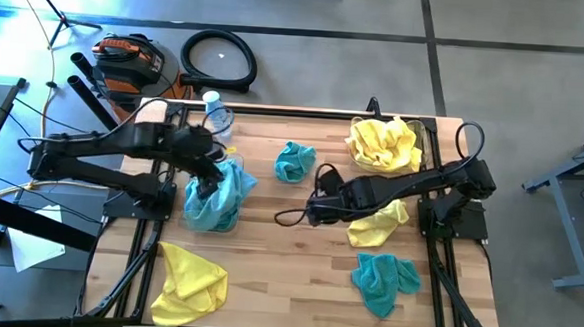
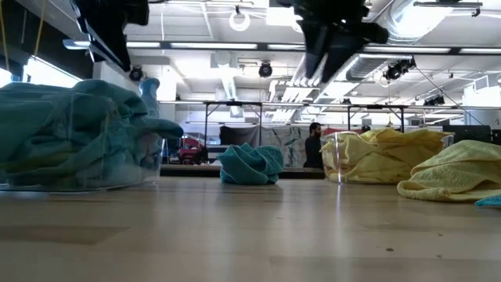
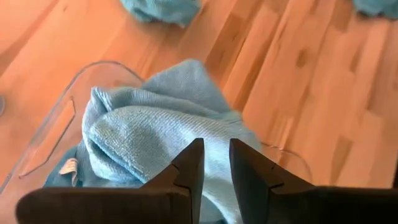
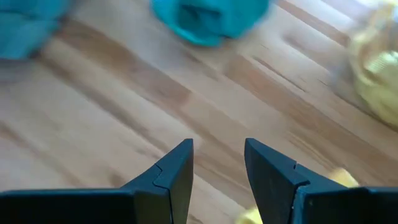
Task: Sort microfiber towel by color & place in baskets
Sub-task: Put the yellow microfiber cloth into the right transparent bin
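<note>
We note the left hand above the blue-towel basket, fingers slightly parted, apparently empty. Right hand open over bare desk; a teal towel just ahead, likely its next pick.

Wooden plank table, black-framed. Resting directly on it: two clear baskets, one at left heaped with blue towels, one at the far right corner heaped with yellow; loose teal towels mid-table and front right; yellow towels front left and right; water bottle at back.
</note>
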